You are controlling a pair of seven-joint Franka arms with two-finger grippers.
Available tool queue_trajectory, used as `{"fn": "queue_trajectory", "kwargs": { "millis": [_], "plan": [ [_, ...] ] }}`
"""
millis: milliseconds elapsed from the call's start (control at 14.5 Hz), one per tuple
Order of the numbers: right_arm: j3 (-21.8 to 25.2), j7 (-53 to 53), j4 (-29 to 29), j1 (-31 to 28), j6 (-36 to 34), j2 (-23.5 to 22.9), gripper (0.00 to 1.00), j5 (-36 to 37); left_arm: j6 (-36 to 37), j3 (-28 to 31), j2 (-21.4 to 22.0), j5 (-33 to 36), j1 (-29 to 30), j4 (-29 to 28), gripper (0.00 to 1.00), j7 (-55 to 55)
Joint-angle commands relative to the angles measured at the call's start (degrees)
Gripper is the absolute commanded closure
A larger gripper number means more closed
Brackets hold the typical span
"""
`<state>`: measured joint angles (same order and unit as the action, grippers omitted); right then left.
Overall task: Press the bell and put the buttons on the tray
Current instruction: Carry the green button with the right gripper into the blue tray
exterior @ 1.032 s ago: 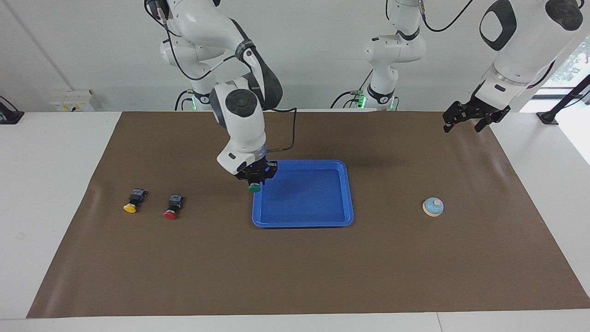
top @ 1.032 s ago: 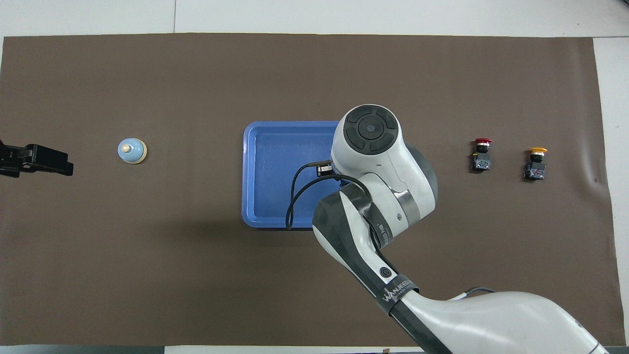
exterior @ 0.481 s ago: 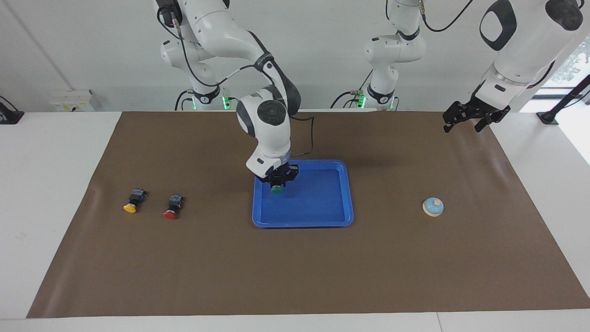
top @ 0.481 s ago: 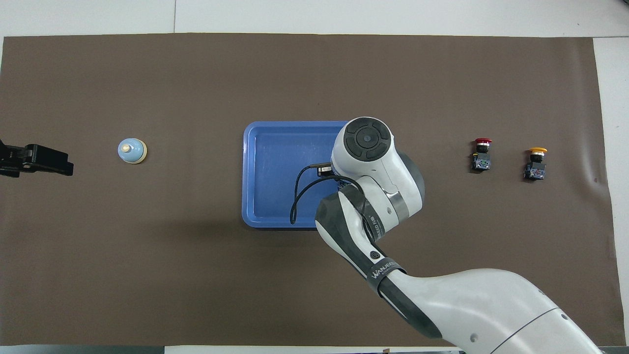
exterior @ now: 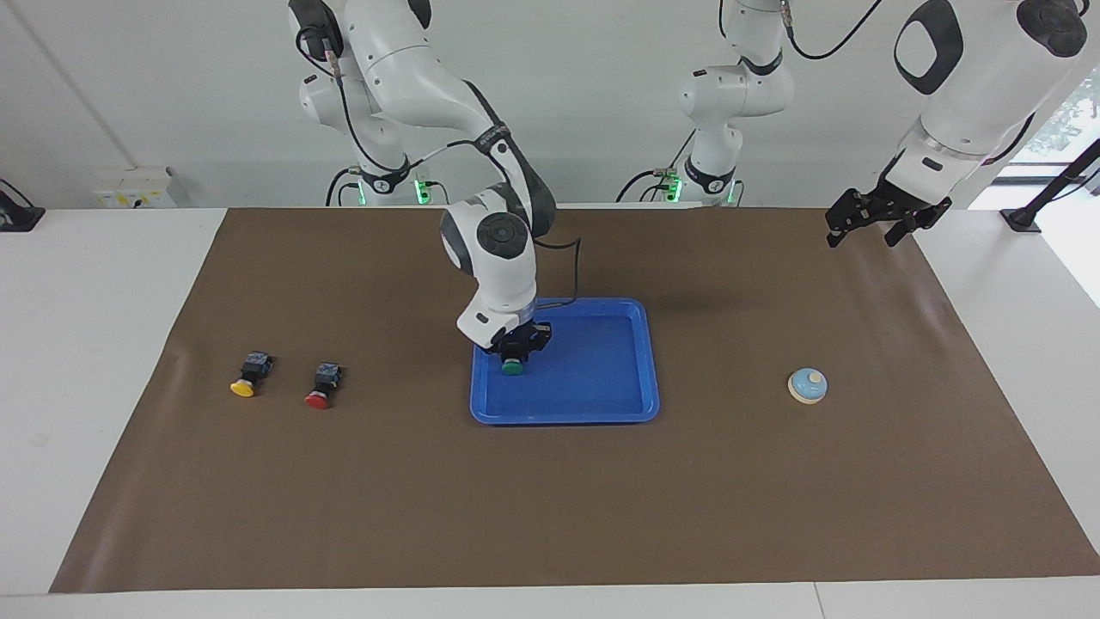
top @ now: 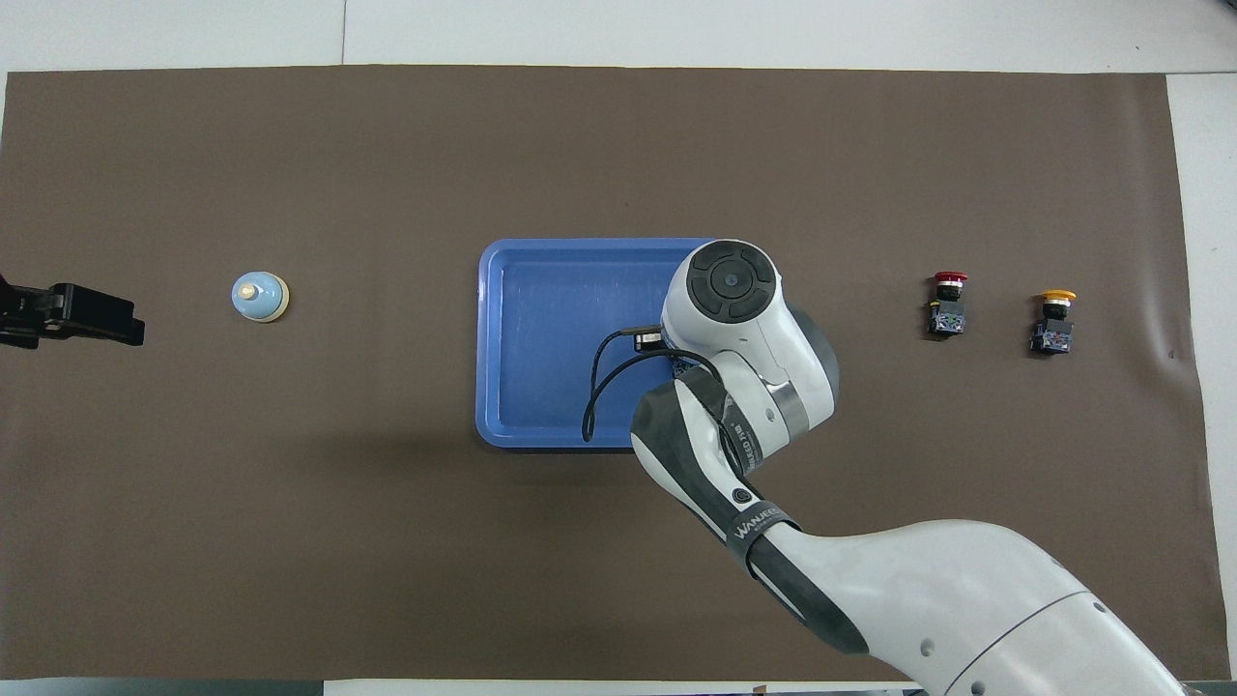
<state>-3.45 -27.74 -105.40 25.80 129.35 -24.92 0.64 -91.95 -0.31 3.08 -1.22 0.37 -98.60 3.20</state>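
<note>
My right gripper is shut on the green button and holds it low inside the blue tray, at the tray's end toward the right arm. From above, the arm's wrist hides both over the tray. The red button and the yellow button lie on the mat toward the right arm's end. The bell stands toward the left arm's end. My left gripper waits open above the mat's edge at that end.
A brown mat covers the white table. A black cable loops from the right wrist over the tray. The left arm's base stands at the table's edge.
My right gripper has lowered the green button almost straight down into the tray. The left arm has not moved.
</note>
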Motion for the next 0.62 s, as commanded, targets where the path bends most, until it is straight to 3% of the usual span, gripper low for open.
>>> {"fn": "queue_trajectory", "kwargs": {
  "millis": [0, 69, 550],
  "plan": [
    [-0.4, -3.9, -1.4, -0.6, 0.9, 1.0, 0.17, -0.2, 0.9, 0.1, -0.4, -0.3, 0.1, 1.0, 0.0, -0.1],
    [-0.4, -5.5, -1.1, -0.3, 0.6, 1.0, 0.0, -0.2, 0.9, 0.1, -0.4, -0.3, 0.1, 1.0, 0.0, -0.1],
    [0.1, -5.6, 7.3, -4.8, -13.9, 4.7, 0.0, -0.1, 0.9, 0.1, -0.4, -0.3, 0.1, 1.0, 0.0, -0.1]
  ]
}}
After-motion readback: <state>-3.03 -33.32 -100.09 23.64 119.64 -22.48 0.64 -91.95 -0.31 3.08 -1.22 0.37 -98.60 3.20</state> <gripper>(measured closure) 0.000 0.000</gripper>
